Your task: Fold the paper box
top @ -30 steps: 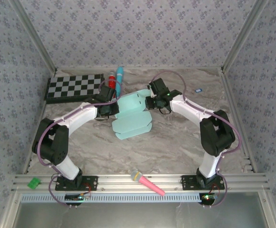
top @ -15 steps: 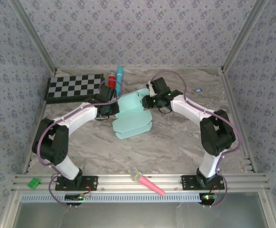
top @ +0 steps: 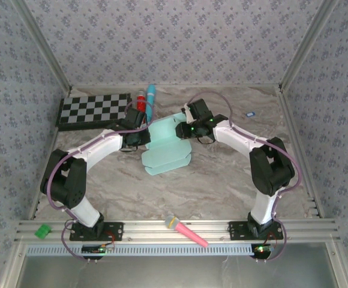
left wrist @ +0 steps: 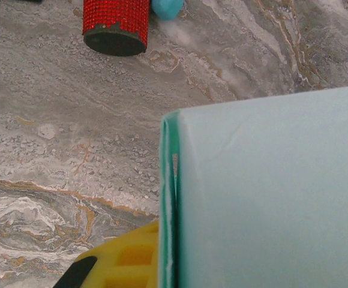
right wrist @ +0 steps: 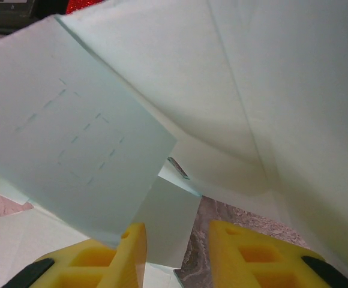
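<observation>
- Lying near the middle of a grey-and-tan marbled tabletop (top: 222, 180), a pale mint-blue, thin-cardboard paper box (top: 165, 153) is seen as a partly folded die-cut sheet. Scalloped flaps are spread flat on its near side, and a panel is lifted on its far side.
- In the left wrist view the card is shown smooth, with one faint crease and a doubled edge.
- The left gripper (top: 139, 137) is closed narrow on the sheet's left edge (one yellow finger (left wrist: 126, 258) is pressed against the fold).
- The right gripper (top: 182, 129) is held at the sheet's far right side with its yellow fingers (right wrist: 132, 252) parted and nothing clamped. A square flap marked with dashed perforations hangs just in front of them.
- A black-and-white checkerboard (top: 94, 110), a red glittered cylinder (top: 141, 101) and a cyan tube (top: 151, 96) are set at the far left.
- A pink microphone-shaped toy (top: 186, 231) is laid on the near aluminium rail (top: 138, 228).
- The cell is enclosed by walls (top: 174, 42) papered in a grey floral pattern.
</observation>
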Robot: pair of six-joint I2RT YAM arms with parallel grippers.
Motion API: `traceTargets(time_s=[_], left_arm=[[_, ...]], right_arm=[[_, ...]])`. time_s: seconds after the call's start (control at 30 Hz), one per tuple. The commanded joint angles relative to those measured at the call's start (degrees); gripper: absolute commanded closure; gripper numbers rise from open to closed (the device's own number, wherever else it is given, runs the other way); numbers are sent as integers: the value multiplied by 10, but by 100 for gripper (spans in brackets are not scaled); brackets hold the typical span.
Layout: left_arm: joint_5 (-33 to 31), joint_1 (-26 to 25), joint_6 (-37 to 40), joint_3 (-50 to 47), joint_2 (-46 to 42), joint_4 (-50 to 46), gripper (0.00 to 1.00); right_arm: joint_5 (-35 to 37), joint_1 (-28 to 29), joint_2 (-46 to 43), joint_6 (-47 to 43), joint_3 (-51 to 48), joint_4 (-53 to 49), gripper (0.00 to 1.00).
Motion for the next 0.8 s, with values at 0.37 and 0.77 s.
traceTargets(time_s=[0.37, 0.77], left_arm=[[2, -2, 14, 18, -10, 3, 100], [25, -2, 52, 19, -18, 13, 100]], right_arm=[[65, -15, -143, -68, -59, -12, 65], [51, -114, -158, -81, -108, 22, 66]])
